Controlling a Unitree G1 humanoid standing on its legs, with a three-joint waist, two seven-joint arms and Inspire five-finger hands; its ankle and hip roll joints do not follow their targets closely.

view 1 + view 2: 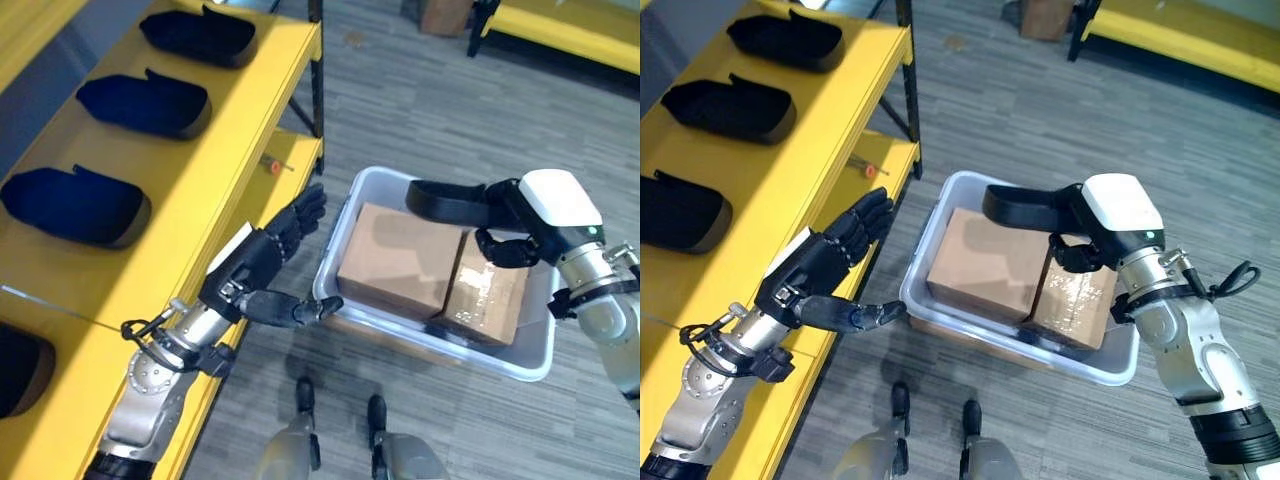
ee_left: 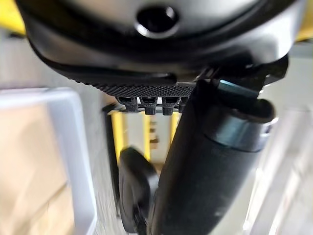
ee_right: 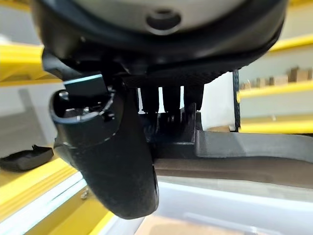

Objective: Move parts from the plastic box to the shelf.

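On your far left runs the yellow metal shelf [image 1: 215,150], with a row of dark, shell-shaped moulded parts [image 1: 75,205] lying along its middle level. A small orange-tipped object [image 1: 273,166] lies on the lower level, near the black upright post [image 1: 317,70].

Next you see the left hand [image 1: 262,262], hanging between the shelf edge and the box with its fingers stretched straight and spread; its thumb reaches toward the near-left rim of the box, holding nothing.

To its right sits the pale translucent plastic box [image 1: 343,235] on the grey striped floor [image 1: 1200,130], with two brown cardboard cartons [image 1: 400,258] side by side inside it.

Above the box's far right side is your right hand [image 1: 1080,235], its fingers curled round one long black moulded part [image 1: 1025,207], which it holds level over the cartons. The right wrist view shows the same dark part [image 3: 244,154] gripped past the thumb.
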